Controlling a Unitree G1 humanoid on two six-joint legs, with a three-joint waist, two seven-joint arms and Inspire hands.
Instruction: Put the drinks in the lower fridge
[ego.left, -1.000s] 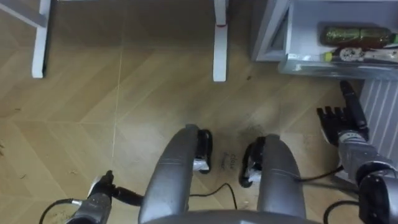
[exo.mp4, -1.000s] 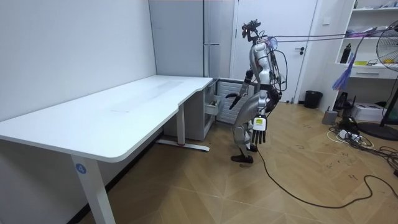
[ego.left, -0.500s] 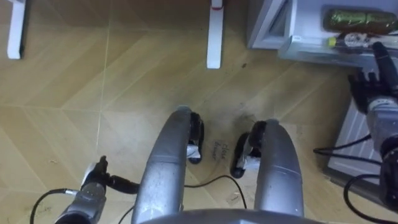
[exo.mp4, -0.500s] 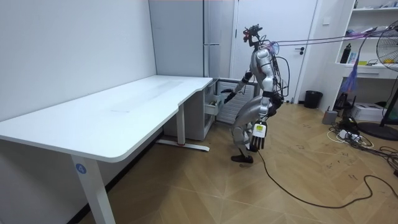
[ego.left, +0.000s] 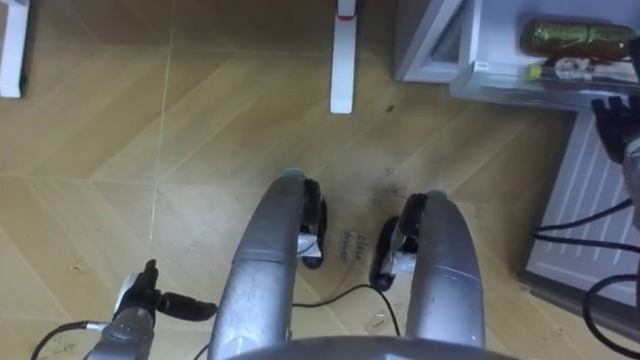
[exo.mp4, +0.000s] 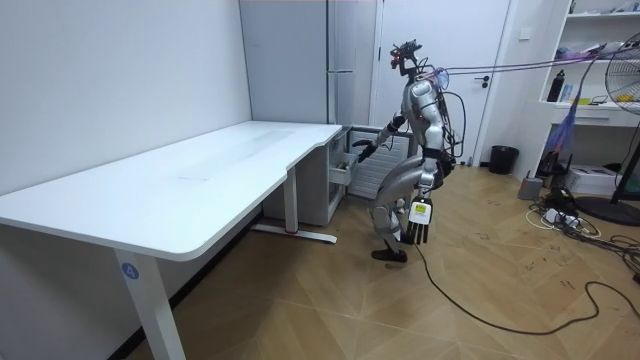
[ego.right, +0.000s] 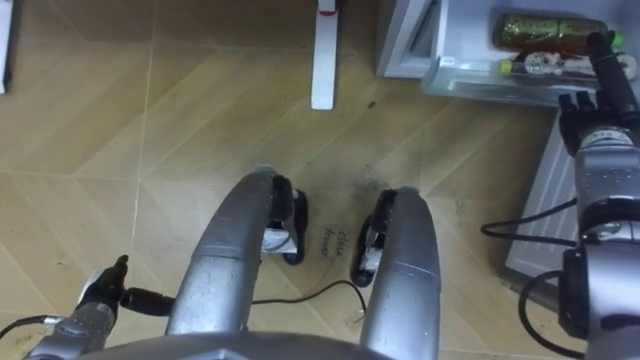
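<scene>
A greenish-brown bottle (ego.right: 545, 30) lies on its side in the open lower fridge drawer (ego.right: 440, 72). A second bottle with a yellow cap (ego.right: 535, 66) lies just in front of it. My right hand (ego.right: 597, 115) reaches at the drawer's front edge with straight fingers and holds nothing; one fingertip overlaps the second bottle's end. In the left eye view that hand (ego.left: 614, 112) sits at the right border. My left hand (ego.left: 135, 305) hangs low by my left side, fingers relaxed and empty. In the room view I stand with bent knees before the drawer (exo.mp4: 343, 170).
A white ribbed panel (ego.left: 590, 215) lies low on my right, beside the fridge. White desk legs (ego.left: 343, 60) stand ahead on the wooden floor; the long white desk (exo.mp4: 190, 180) is on my left. Open floor lies behind me.
My right hand has risen and moved forward a little at the drawer's edge. The left hand has swung down and back. The eye views have shifted with my head.
</scene>
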